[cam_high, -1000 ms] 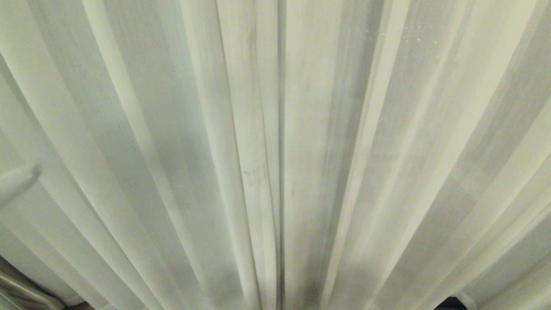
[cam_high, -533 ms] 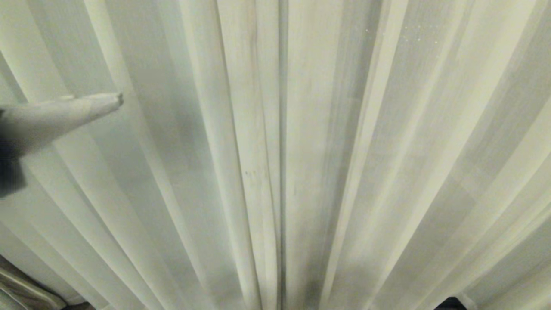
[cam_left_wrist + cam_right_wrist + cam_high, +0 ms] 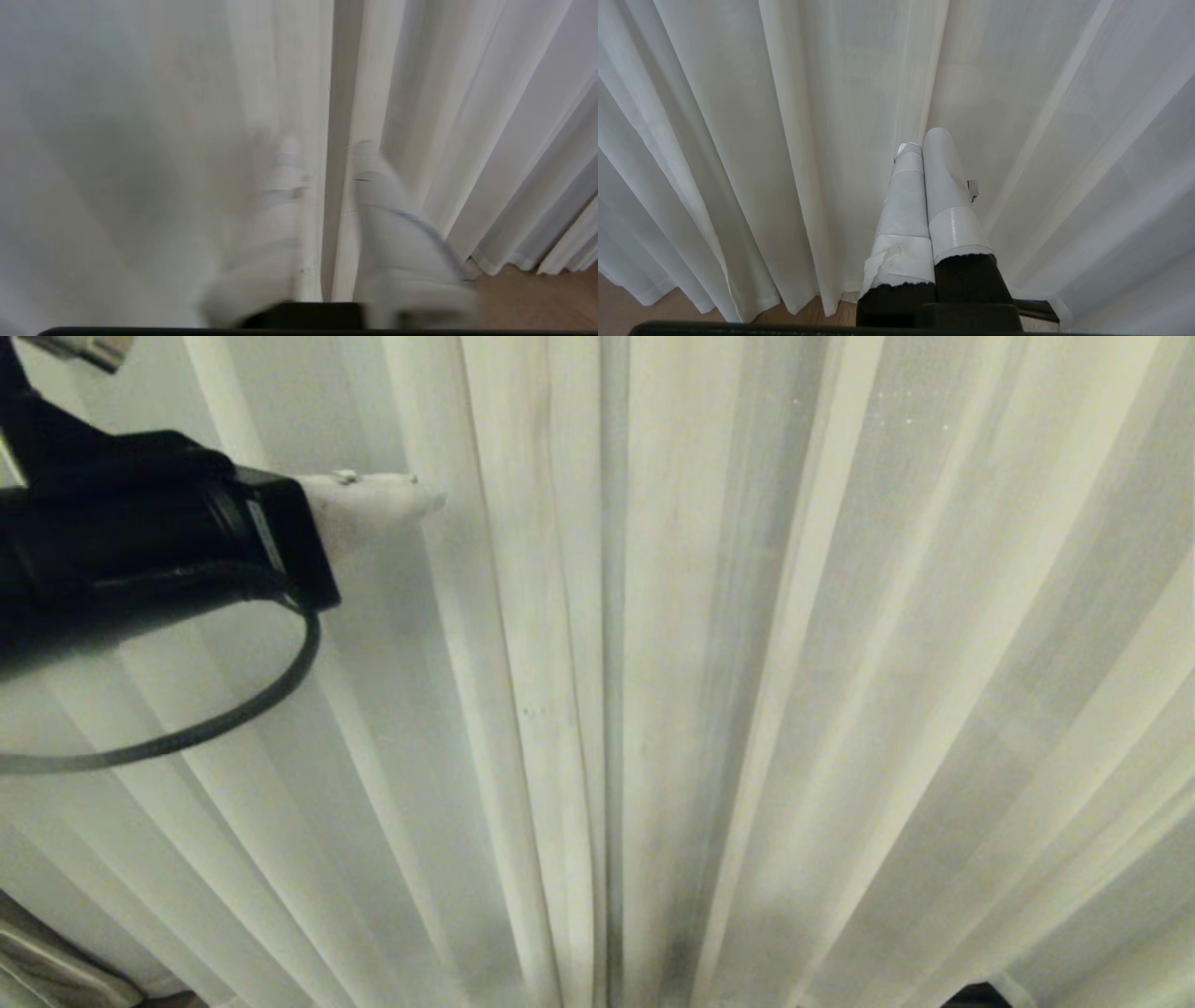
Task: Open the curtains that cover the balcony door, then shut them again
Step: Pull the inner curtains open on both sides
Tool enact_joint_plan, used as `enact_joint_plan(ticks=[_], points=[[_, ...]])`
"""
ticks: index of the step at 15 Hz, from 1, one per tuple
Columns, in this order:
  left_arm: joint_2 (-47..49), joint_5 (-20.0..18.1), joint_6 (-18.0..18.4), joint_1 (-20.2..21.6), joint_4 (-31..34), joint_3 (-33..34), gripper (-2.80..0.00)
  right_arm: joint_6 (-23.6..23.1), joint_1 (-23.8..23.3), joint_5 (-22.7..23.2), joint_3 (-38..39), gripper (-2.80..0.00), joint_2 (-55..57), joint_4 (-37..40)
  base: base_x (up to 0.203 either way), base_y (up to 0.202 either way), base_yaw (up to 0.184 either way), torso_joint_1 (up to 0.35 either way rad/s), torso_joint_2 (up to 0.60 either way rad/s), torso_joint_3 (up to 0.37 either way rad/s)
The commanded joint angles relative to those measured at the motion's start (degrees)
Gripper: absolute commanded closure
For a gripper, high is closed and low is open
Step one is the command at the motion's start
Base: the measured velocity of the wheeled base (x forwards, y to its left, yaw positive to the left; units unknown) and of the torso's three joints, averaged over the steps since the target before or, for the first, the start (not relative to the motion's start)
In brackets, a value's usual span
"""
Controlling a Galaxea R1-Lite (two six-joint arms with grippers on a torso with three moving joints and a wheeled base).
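Curtains (image 3: 709,691) hung fully drawn, filling the head view. Left gripper (image 3: 324,149) (jaws partly apart, holding nothing) sat at 10 o'clock, fingertips left of the centre seam. Best approach, imo: push deeper, pinch one thick edge, then drag sideways. Right gripper (image 3: 920,142) was closed, empty.

The curtains (image 3: 747,663) are cream-white with a fine woven texture, striped by pale vertical folds and grey shadows. The left gripper (image 3: 322,144) has a black body and white-taped fingers (image 3: 373,182); below the curtains, the floor (image 3: 537,298) is warm brown wood
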Motion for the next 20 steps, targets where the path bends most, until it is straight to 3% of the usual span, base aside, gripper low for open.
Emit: enact_joint_plan(ticks=[1,8,17,20], points=[[1.95,0.01,-0.05,-0.16,-0.09,-0.3,-2.8,-0.07,0.02,0.06,0.01,0.0,0.09,-0.01,0.0,0.0,0.0,0.0,0.0,0.0],[6.56,0.74,0.0,-0.08,-0.31,-6.03,-2.8,-0.07,0.02,0.06,0.01,0.0,0.09,-0.01,0.0,0.0,0.0,0.0,0.0,0.0],[21.47,4.19,2.3,-1.11,-3.14,-22.62,-2.8,-0.07,0.02,0.06,0.01,0.0,0.09,-0.01,0.0,0.0,0.0,0.0,0.0,0.0],[26.49,6.49,5.24,-0.95,-3.2,-28.84,-2.8,-0.07,0.02,0.06,0.01,0.0,0.09,-0.01,0.0,0.0,0.0,0.0,0.0,0.0]])
